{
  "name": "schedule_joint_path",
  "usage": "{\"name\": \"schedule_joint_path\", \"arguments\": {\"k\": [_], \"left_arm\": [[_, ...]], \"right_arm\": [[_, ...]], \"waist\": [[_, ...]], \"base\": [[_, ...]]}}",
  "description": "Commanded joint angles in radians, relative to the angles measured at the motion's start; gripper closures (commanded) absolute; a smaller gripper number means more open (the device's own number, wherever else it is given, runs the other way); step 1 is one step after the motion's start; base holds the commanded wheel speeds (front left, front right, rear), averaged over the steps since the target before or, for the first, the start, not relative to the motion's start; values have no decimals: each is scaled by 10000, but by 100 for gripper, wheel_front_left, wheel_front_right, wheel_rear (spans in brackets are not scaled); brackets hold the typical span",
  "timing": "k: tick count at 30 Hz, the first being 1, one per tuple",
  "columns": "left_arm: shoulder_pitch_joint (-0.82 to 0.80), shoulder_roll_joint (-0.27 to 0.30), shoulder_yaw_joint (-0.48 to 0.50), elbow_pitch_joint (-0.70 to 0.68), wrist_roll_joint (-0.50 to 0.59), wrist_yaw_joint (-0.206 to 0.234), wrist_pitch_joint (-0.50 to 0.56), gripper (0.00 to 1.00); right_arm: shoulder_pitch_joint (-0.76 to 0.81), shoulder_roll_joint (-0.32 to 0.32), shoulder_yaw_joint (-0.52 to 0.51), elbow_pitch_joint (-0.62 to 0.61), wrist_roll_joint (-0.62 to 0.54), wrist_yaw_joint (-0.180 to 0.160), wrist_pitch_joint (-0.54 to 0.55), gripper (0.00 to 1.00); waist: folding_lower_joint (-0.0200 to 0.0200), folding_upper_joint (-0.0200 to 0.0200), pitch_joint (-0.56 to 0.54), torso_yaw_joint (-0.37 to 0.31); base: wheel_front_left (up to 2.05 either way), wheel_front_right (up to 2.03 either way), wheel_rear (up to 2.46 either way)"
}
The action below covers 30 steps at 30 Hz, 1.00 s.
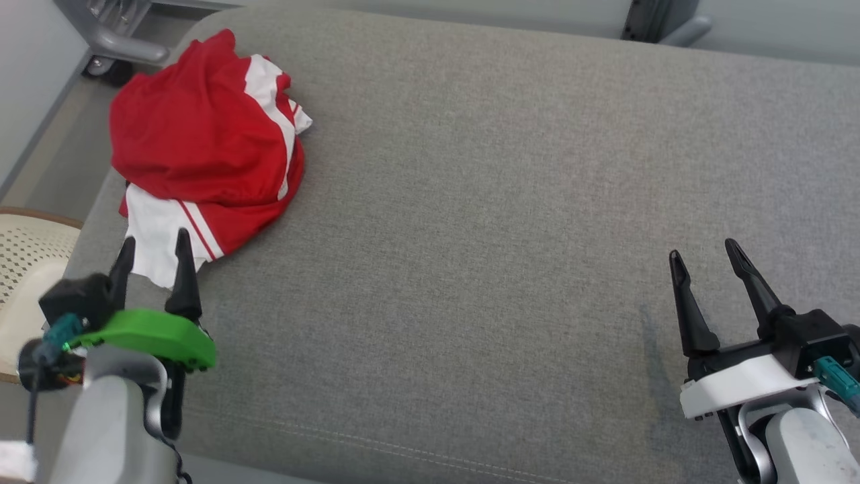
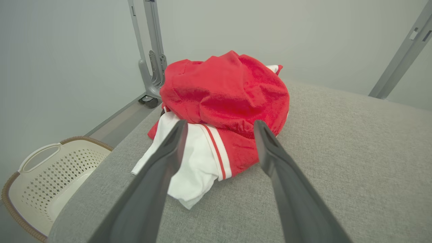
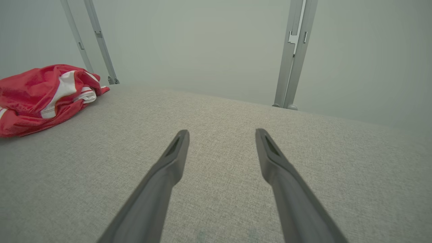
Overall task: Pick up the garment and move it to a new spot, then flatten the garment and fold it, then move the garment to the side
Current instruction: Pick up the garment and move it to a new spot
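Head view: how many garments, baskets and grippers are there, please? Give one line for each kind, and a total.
garment: 1
basket: 1
grippers: 2 (left gripper, right gripper, both open)
total: 4

A garment (image 1: 201, 134) of red cloth with white panels and thin red-and-white stripes lies crumpled in a rounded, unfolded heap on the grey upholstered surface (image 1: 504, 202). It sits just ahead of the left claw (image 1: 154, 238). Its bulging red bulk is farther from that claw, and a limp white flap edged with stripes spreads nearest it, right at the fingertips; whether they touch cannot be told. From the right claw (image 1: 702, 249) the heap lies well apart, far off to its left and ahead.
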State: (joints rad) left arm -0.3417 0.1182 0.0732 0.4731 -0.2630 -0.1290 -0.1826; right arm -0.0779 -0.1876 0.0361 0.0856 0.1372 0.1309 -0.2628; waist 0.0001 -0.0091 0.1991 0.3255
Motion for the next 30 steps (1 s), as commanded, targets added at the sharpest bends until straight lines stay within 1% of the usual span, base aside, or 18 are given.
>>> {"name": "schedule_joint_path", "arguments": {"k": [1,5,10,15,16,17,18,20,24,26,30], "left_arm": [[-517,275,-66,196,-90,-17,188,0],[-1974,1042,-255,941,-364,-18,902,0],[-3274,1617,-338,1976,-959,-17,1672,0],[-3975,2170,-586,3061,-1341,-6,2200,0],[-4069,2311,-619,3239,-1357,-7,2173,20],[-4132,2400,-641,3440,-1412,-5,2137,57],[-4189,2428,-694,3594,-1479,-5,2119,83],[-4271,2538,-864,3903,-1530,-5,2100,100],[-4384,2740,-1080,4185,-1661,-5,1902,100],[-4476,2762,-1065,4257,-1778,-5,1566,100],[-4602,2744,-1080,4119,-1665,57,821,100]], "right_arm": [[-235,-76,74,-22,-43,-3,-31,0],[-616,-163,341,16,-47,-3,-32,0],[-937,-123,626,113,22,-3,-30,0],[-1221,-23,837,207,134,-3,-30,0],[-1251,2,827,217,124,-3,-30,0],[-1266,36,843,234,123,-3,-30,0],[-1281,57,852,242,130,-3,-32,0],[-1285,74,865,251,143,-3,-30,0],[-1244,107,775,278,163,-3,-30,0],[-1201,132,716,295,171,-3,-30,0],[-994,190,570,350,182,-3,-32,0]], "waist": [[-1,91,1308,-681],[-1,91,1877,-972],[-1,91,2221,-1324],[-1,91,2382,-1708],[-1,91,2396,-1764],[-1,91,2400,-1810],[-1,91,2400,-1849],[-1,91,2388,-1909],[-1,91,2328,-1951],[-1,91,2246,-1941],[-1,91,1946,-1807]], "base": [[0,0,0],[0,0,0],[0,0,0],[0,0,0],[0,0,0],[0,0,0],[0,0,0],[0,0,0],[0,0,0],[0,0,0],[0,0,0]]}}
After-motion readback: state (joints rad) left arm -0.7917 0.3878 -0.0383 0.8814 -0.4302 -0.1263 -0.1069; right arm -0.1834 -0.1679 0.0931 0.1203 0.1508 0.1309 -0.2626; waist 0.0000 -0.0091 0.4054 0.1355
